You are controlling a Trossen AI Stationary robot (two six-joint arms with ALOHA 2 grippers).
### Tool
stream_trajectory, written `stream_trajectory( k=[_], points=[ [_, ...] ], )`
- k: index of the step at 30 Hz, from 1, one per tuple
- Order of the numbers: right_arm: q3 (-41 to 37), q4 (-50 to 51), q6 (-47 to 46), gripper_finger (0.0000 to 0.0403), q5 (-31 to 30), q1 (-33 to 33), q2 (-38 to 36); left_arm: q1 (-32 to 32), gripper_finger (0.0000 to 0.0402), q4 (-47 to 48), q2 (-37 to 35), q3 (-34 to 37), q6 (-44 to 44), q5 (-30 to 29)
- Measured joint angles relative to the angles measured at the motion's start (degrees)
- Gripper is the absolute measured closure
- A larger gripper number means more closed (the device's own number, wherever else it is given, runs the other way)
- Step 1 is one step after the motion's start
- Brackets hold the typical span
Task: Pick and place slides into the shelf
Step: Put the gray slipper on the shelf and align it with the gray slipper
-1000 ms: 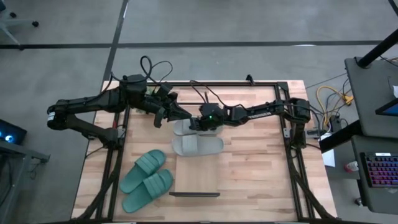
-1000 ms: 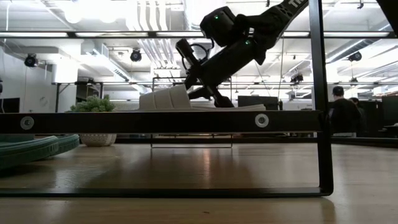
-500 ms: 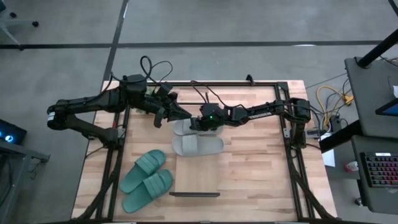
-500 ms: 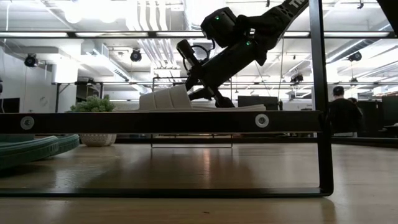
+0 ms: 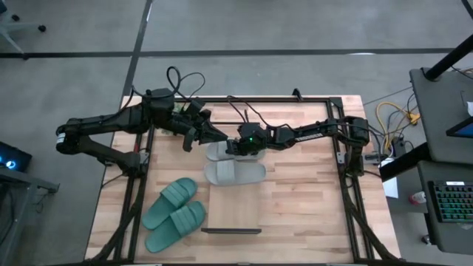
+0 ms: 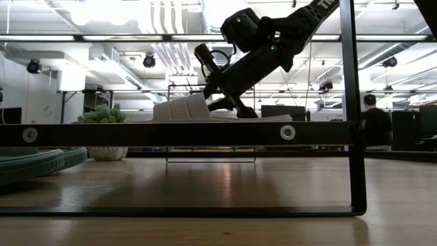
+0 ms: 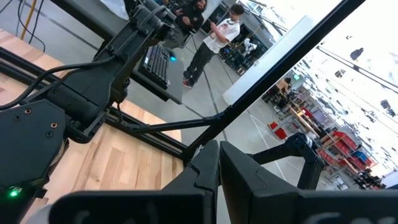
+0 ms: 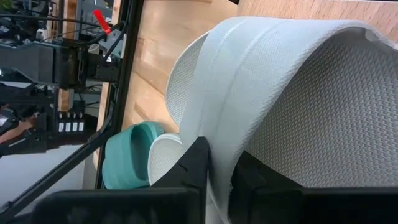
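From above, my right gripper sits over the far one of the two light grey slides, which lie side by side near the middle of the wooden table, but that view hides how my fingers stand. My right wrist view settles it: both dark fingers are clamped on the wide strap of the grey slide, the woven strap pinched between them, with one teal-green slide showing beyond it. The high view shows the whole teal-green pair well apart, near the table's left front edge, and the shelf as a wooden board reaching back from a thin dark strip at the front edge, the grey slides lying on it. The low view looks through the shelf's black end frame and top rail, with the grey slide's strap rising just above that rail and my right arm slanting down onto it; a teal-green sole lies low at the left. My left gripper hovers just beside the right one, at the back of the table; its wrist view shows its fingers pressed together on nothing, with my right arm close in front and a person standing far off in the room.
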State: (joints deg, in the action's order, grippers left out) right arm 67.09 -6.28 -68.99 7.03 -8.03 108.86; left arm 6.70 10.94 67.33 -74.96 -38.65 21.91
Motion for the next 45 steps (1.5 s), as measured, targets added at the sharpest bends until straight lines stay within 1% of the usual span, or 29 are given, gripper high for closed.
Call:
stream_trajectory(
  k=[7, 13, 28, 45],
  points=[
    [0.0, 0.1, -0.4, 0.0319, 0.0, 0.0, 0.0, 0.0, 0.0402, 0.0, 0.0, 0.0, 0.0, 0.0],
    [-0.1, 0.3, -0.5, 0.0294, 0.0, 0.0, -0.2, 0.0, 0.0402, 0.0, 0.0, 0.0, 0.0, 0.0],
    [-0.1, 0.4, -1.6, 0.0266, 0.4, 0.0, -0.3, 0.1, 0.0402, 0.0, 0.0, 0.0, 0.0, 0.0],
    [0.0, 0.9, -1.7, 0.0262, 2.2, -0.3, -0.5, 0.0, 0.0402, 0.0, 0.0, 0.0, 0.0, 0.0]
  ],
)
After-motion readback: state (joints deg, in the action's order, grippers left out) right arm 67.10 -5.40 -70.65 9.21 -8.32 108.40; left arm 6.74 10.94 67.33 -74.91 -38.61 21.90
